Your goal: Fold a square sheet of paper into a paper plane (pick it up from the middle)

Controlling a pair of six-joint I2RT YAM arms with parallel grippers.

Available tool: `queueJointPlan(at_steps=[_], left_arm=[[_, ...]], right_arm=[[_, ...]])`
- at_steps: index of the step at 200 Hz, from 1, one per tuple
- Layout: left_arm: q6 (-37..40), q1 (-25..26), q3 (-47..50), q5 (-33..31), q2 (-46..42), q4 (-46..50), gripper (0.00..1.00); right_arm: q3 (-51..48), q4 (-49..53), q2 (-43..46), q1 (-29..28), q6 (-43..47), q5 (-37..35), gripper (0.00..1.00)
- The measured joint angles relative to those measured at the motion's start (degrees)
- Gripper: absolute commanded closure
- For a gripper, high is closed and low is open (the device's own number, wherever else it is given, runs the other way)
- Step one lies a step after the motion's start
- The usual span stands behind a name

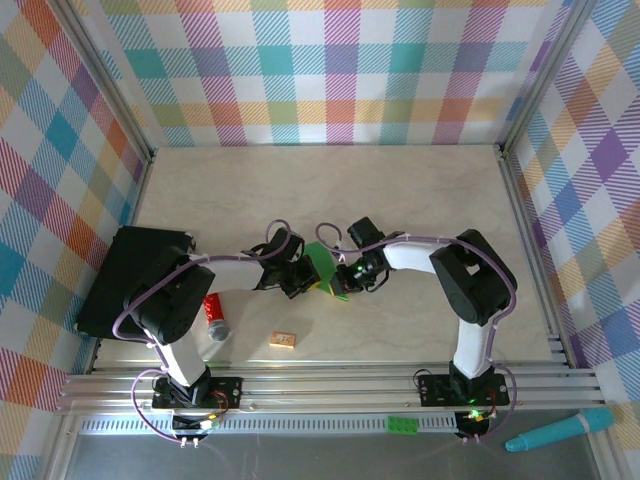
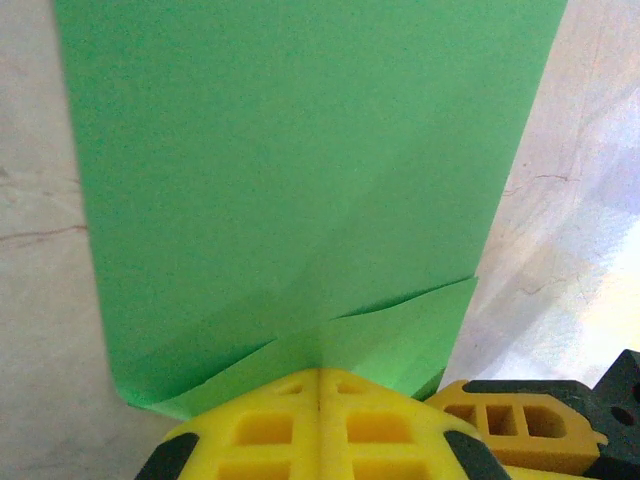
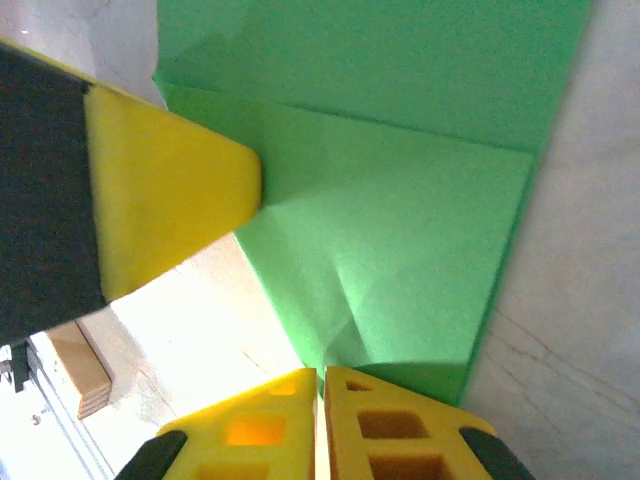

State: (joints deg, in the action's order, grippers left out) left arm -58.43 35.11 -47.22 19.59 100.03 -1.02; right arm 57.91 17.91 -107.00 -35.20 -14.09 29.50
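Note:
The bright green square sheet of paper point(image 1: 324, 266) lies on the table under my two grippers, creased and with a flap folded over. My left gripper point(image 1: 299, 278) comes in from the left and is shut on the sheet's near edge; in the left wrist view its jaws point(image 2: 320, 374) press on the paper's folded flap. My right gripper point(image 1: 349, 277) comes in from the right. In the right wrist view it point(image 3: 321, 372) is almost shut on the sheet's point(image 3: 400, 230) lower corner. The two grippers almost touch.
A black box point(image 1: 140, 280) lies at the table's left edge. A red cylinder point(image 1: 215, 310) and a small wooden block point(image 1: 283, 340) sit near the left arm. A green brick point(image 1: 403, 424) and a teal pen point(image 1: 560, 432) rest by the front rail.

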Motion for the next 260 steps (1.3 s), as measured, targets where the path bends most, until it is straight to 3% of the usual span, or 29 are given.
queueJointPlan(at_steps=[109, 144, 170, 202, 260], left_arm=[[1.3, 0.0, -1.4, 0.3, 0.8, 1.3, 1.0], [2.0, 0.0, -2.2, 0.4, 1.0, 2.4, 1.0], [2.5, 0.0, -2.4, 0.4, 1.1, 2.6, 1.0], [2.6, 0.0, -2.5, 0.4, 1.1, 2.8, 1.0], [4.2, 0.0, -3.6, 0.7, 1.5, 4.0, 1.0]], right_arm=[[-9.2, 0.6, 8.3, 1.0, -1.6, -2.9, 0.86], [-10.4, 0.1, 11.8, 1.1, -3.8, -3.1, 0.77], [-9.1, -2.0, 12.5, 1.1, -5.3, -1.7, 0.79], [-6.4, -3.4, 8.9, 1.0, -7.5, -1.4, 0.88], [-4.7, -2.9, 3.7, 1.1, -8.5, -1.9, 0.93]])
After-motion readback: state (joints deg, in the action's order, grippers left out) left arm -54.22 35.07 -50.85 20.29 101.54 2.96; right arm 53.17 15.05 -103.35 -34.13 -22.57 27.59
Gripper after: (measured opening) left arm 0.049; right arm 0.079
